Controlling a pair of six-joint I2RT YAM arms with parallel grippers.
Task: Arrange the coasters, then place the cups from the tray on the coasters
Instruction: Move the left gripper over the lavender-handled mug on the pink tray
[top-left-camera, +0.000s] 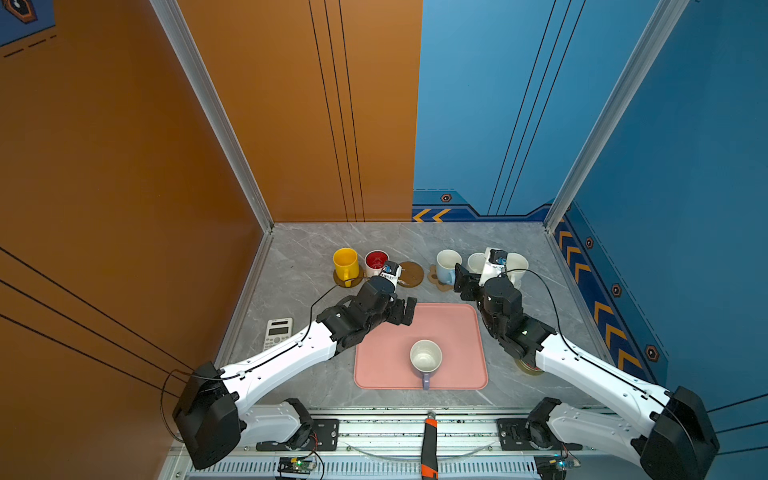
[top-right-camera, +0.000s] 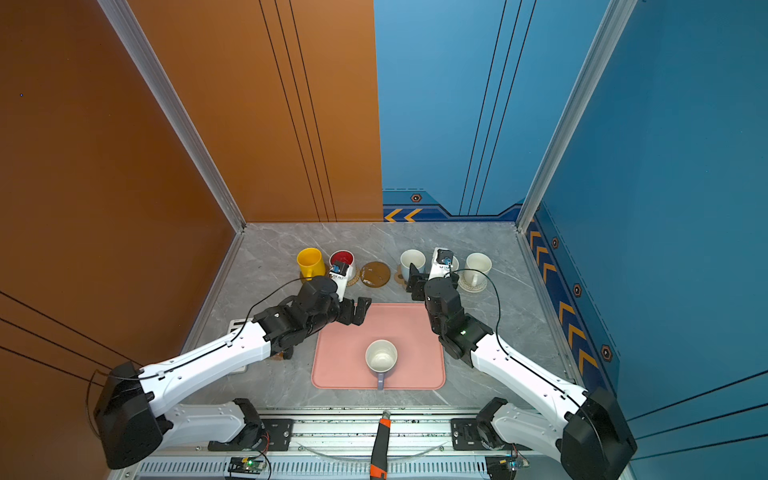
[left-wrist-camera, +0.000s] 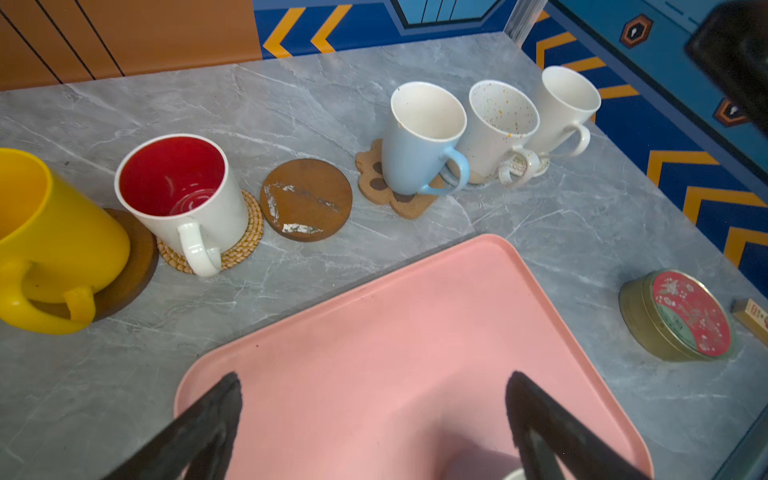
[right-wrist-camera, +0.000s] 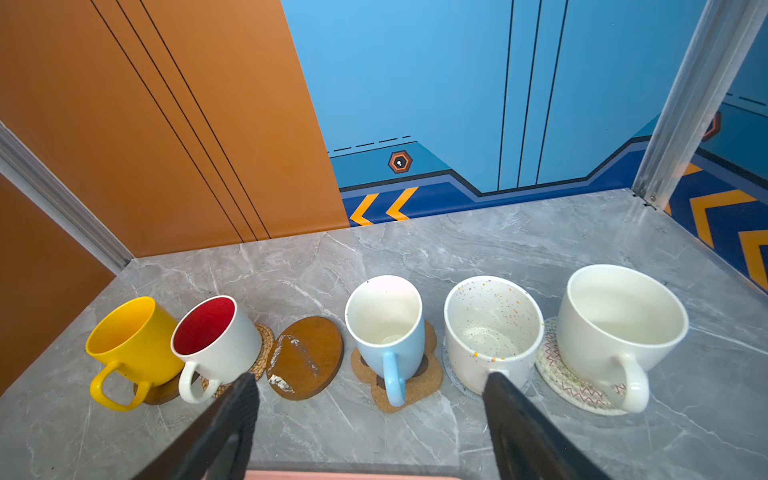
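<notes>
Six coasters (left-wrist-camera: 415, 210) line the worktop (left-wrist-camera: 561, 216): five carry mugs (left-wrist-camera: 419, 137), and one brown disc (left-wrist-camera: 306, 199) lies bare. One lilac mug (top-left-camera: 425, 357) stands on the pink tray (top-left-camera: 382, 332). The left claw (left-wrist-camera: 374, 380) and right claw (right-wrist-camera: 372, 378) gape apart, empty.

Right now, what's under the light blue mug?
A paw-shaped cork coaster lies under the light blue mug. Its lobes and bits of darker pads show around the base; its middle is covered by the mug.
</notes>
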